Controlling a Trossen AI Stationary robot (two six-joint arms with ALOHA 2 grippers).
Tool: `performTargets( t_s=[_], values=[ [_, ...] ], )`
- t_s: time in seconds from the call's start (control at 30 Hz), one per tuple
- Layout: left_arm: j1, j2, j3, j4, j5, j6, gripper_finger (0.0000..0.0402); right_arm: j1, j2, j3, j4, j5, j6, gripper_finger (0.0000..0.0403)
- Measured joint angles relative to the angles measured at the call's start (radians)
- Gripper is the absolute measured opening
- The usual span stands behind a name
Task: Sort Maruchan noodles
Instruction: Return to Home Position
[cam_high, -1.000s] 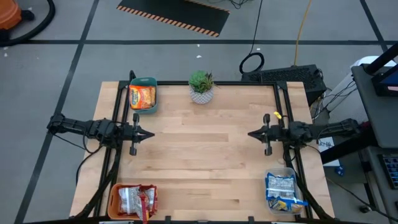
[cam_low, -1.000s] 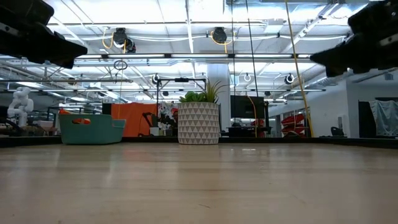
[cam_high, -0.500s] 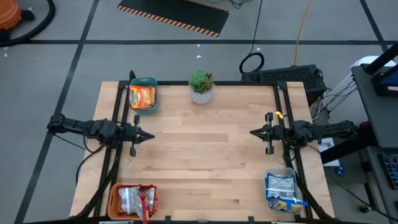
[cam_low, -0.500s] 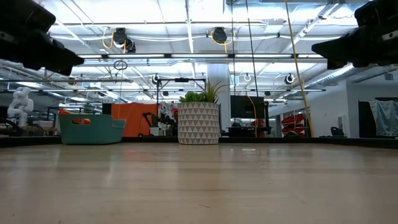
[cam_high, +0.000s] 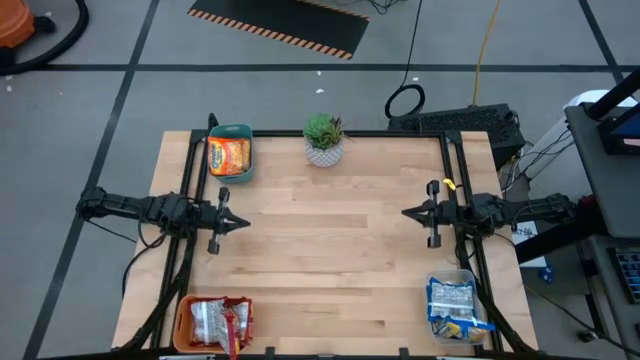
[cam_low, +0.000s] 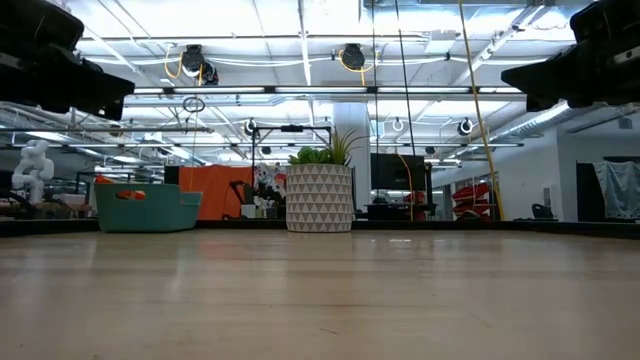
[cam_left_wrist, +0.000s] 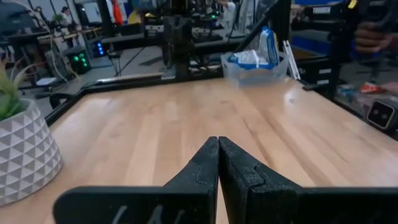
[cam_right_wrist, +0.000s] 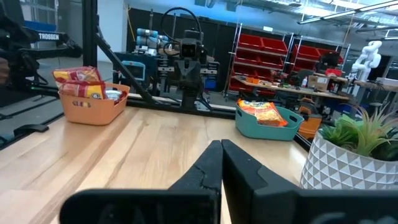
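Note:
The Maruchan noodles lie in three bins at the table's corners: orange packets (cam_high: 229, 155) in a teal bin (cam_high: 244, 134) at the far left, silver and red packets (cam_high: 220, 322) in an orange bin (cam_high: 183, 318) at the near left, blue-and-yellow packets (cam_high: 452, 302) in a clear bin (cam_high: 462, 274) at the near right. My left gripper (cam_high: 246, 220) is shut and empty, level above the left edge. My right gripper (cam_high: 404, 212) is shut and empty, level above the right edge. Their fingertips (cam_left_wrist: 218, 140) (cam_right_wrist: 221, 144) meet in the wrist views.
A small green plant in a white patterned pot (cam_high: 324, 140) stands at the middle of the far edge. Bare wood (cam_high: 330, 250) stretches between the two grippers. Black frame rails (cam_high: 190, 180) run along the left and right sides.
My left gripper has sunk a little above the left edge. My right gripper has hardly moved. Both have stayed shut, and the packets have not moved.

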Motion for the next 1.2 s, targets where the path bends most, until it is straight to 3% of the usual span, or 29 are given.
performTargets(
  t_s=[0.3,0.7,1.2],
  values=[
    [0.063,-0.059,-0.039,0.148,0.084,0.042,0.0012,0.000,0.001,0.000,0.023,0.000,0.000,0.0000],
    [0.141,-0.057,-0.039,0.096,0.091,0.015,0.0012,0.000,0.001,0.000,0.026,0.000,0.001,0.0000],
    [0.153,-0.056,-0.039,0.095,0.084,-0.008,0.0012,0.000,0.001,0.000,0.026,-0.001,0.000,0.0000]
  ],
)
